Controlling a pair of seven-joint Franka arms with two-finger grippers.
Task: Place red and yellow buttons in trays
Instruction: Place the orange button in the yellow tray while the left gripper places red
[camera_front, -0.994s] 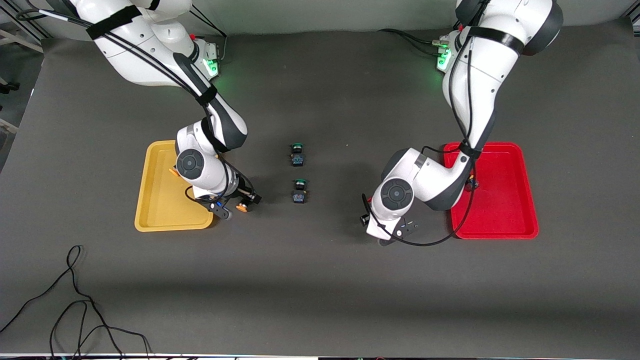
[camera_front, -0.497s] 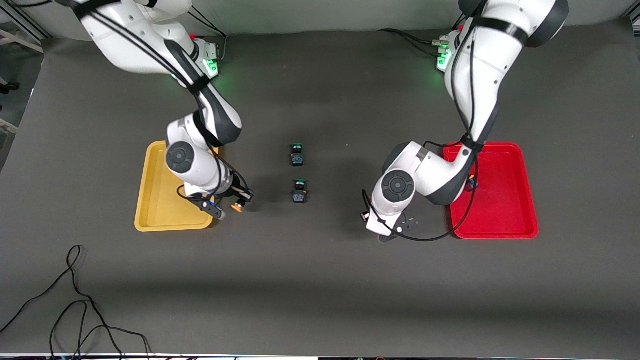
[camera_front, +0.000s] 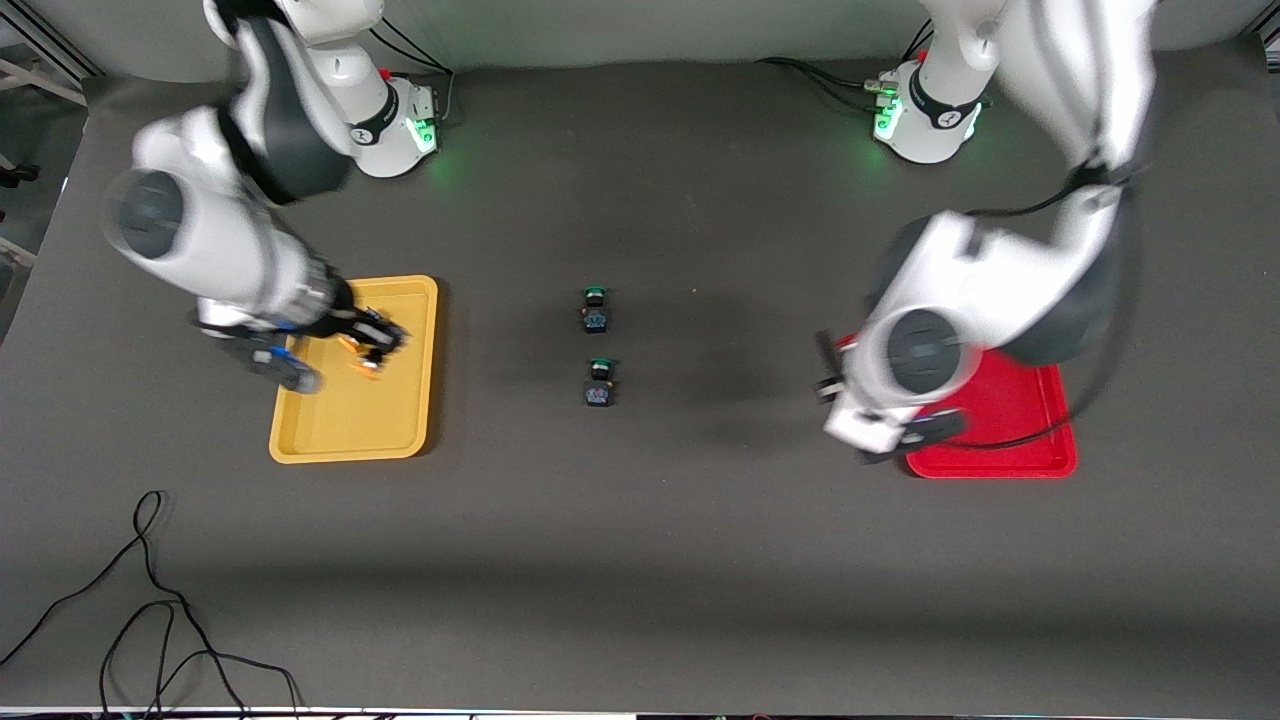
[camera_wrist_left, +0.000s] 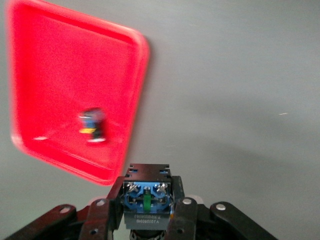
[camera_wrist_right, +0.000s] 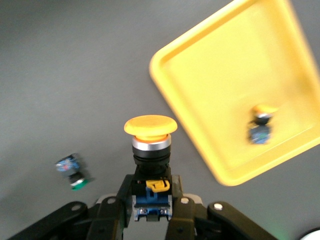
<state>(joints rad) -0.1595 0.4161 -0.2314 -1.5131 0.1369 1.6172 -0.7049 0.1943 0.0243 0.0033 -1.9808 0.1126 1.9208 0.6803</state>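
Yellow tray (camera_front: 345, 440) holds one yellow button (camera_wrist_right: 260, 125); right gripper (camera_front: 370, 345) above grips the second (camera_wrist_right: 150, 137). Red tray (camera_front: 1010, 440) holds one button (camera_wrist_left: 93, 125); left gripper (camera_wrist_left: 147, 220) grips another (camera_wrist_left: 147, 197). Two green buttons (camera_front: 595, 308) on desk.

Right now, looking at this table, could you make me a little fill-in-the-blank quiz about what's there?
1. The right end effector grips a button whose cap is ___.
2. The two loose buttons on the bare table have ___ caps.
3. The tray near the left end effector is coloured ___.
4. The yellow tray has ___ button lying in it.
Missing words: yellow, green, red, one.
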